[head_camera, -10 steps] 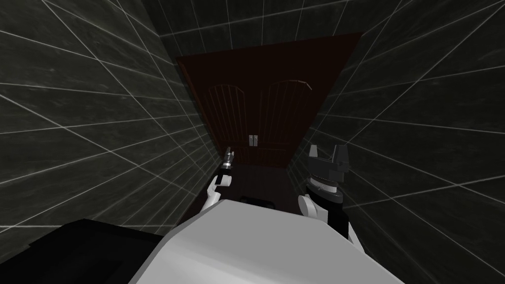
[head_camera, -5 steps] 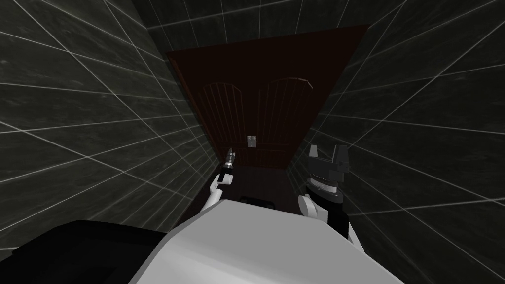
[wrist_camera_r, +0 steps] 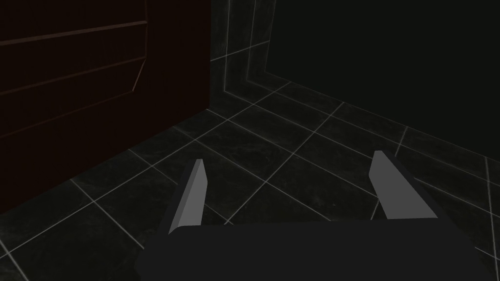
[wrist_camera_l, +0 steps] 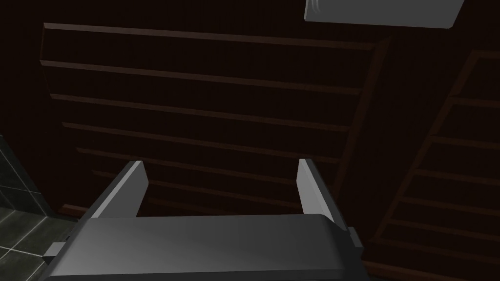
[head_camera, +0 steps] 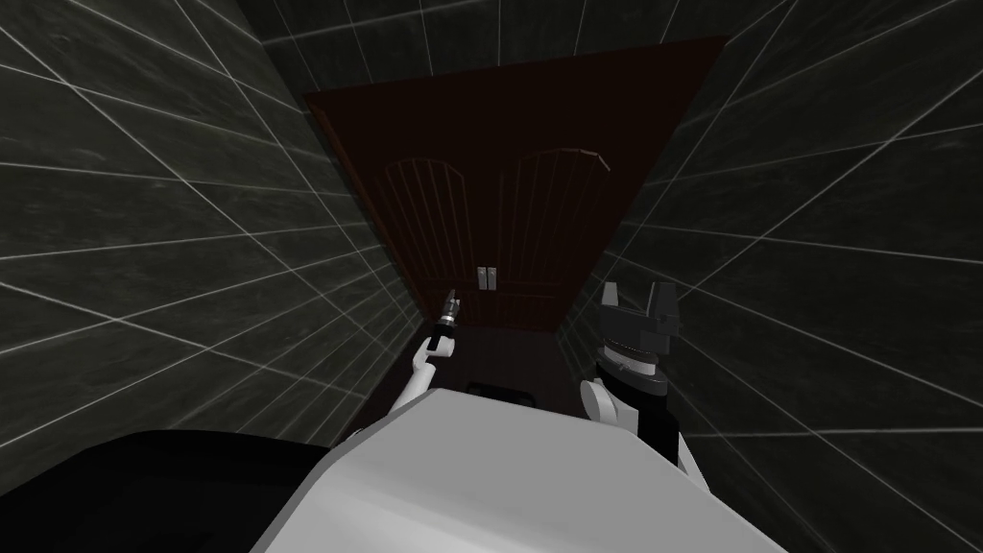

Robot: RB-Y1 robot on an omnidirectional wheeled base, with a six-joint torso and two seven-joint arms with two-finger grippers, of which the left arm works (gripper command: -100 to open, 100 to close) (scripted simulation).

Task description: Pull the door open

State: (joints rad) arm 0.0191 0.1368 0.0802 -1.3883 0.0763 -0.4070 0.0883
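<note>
A dark red-brown double door (head_camera: 518, 192) with arched slatted panels closes the end of a narrow tiled passage. Two small grey handle plates (head_camera: 488, 277) sit side by side at its middle seam. My left gripper (head_camera: 448, 307) is held out low in front of the left leaf, short of the plates. In the left wrist view it (wrist_camera_l: 222, 163) stands open facing the door's slats (wrist_camera_l: 205, 73), with one grey plate (wrist_camera_l: 383, 12) beyond its fingers and off to one side. My right gripper (head_camera: 640, 302) is open near the right wall; its wrist view (wrist_camera_r: 289, 157) faces dark tiles beside the door (wrist_camera_r: 73, 73).
Dark tiled walls (head_camera: 192, 240) close in on both sides and leave a narrow strip of dark floor (head_camera: 499, 350) before the door. A black area (head_camera: 144, 480) lies at my lower left. Dark tiles (wrist_camera_r: 273, 146) meet the door's edge in the right wrist view.
The door has grown larger and shifted a little in the head view, so I have moved closer. My left gripper reaches slightly further toward the door. The right arm holds its pose.
</note>
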